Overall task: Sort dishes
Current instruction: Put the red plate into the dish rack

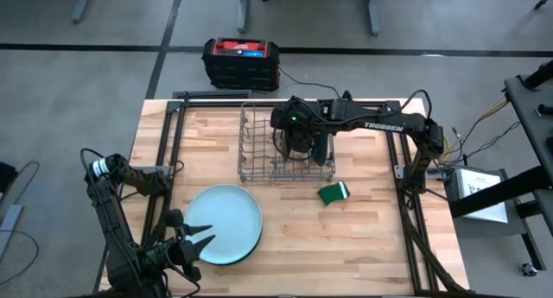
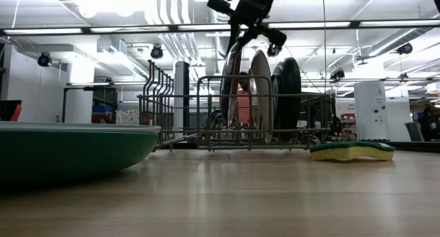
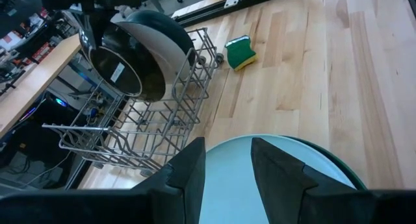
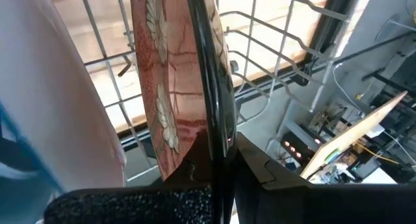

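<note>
A dark red-brown plate (image 4: 170, 87) stands on edge in the grey wire rack (image 1: 257, 129), and my right gripper (image 2: 249, 25) is shut on it from above. Beside it in the rack stand a white plate (image 2: 260, 93) and a dark plate (image 2: 287, 93). A large pale blue plate (image 1: 226, 222) lies flat on the table at the near left. My left gripper (image 3: 227, 164) is open over that plate's near-left rim; I cannot tell whether it touches the plate. My right gripper pinches the upper rim (image 4: 209, 113) of the dark red-brown plate between its two fingers. The fingers come from above, slanting down, one on each face. The plate stands upright between the rack's wires, its lower part (image 2: 231, 123) down inside the rack.
A green and yellow sponge (image 1: 333, 193) lies on the table near the rack's right corner. Bare wood stretches to the right of the blue plate. A black and red box (image 1: 241, 61) sits beyond the table's far edge.
</note>
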Available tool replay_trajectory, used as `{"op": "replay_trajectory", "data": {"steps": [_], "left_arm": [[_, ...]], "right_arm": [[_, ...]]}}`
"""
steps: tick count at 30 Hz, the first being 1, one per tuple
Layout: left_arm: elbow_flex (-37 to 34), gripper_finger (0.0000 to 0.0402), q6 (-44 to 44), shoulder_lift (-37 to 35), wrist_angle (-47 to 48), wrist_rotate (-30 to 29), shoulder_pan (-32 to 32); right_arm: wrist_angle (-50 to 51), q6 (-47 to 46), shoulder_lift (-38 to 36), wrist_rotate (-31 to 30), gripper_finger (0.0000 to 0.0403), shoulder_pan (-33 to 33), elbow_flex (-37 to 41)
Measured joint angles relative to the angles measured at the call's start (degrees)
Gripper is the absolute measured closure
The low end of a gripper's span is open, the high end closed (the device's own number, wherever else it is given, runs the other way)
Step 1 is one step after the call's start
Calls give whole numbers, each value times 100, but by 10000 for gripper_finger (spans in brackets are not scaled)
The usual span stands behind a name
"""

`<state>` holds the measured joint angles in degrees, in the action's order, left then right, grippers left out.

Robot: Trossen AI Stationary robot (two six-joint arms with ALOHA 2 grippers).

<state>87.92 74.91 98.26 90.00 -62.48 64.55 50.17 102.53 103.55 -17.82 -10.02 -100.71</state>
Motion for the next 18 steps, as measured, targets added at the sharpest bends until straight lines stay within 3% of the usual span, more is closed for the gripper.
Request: {"op": "replay_trajectory", "data": {"steps": [18], "left_arm": [[0, 286, 0, 0, 2, 2, 0]], "right_arm": [[-114, -3, 386, 35, 394, 2, 36]]}}
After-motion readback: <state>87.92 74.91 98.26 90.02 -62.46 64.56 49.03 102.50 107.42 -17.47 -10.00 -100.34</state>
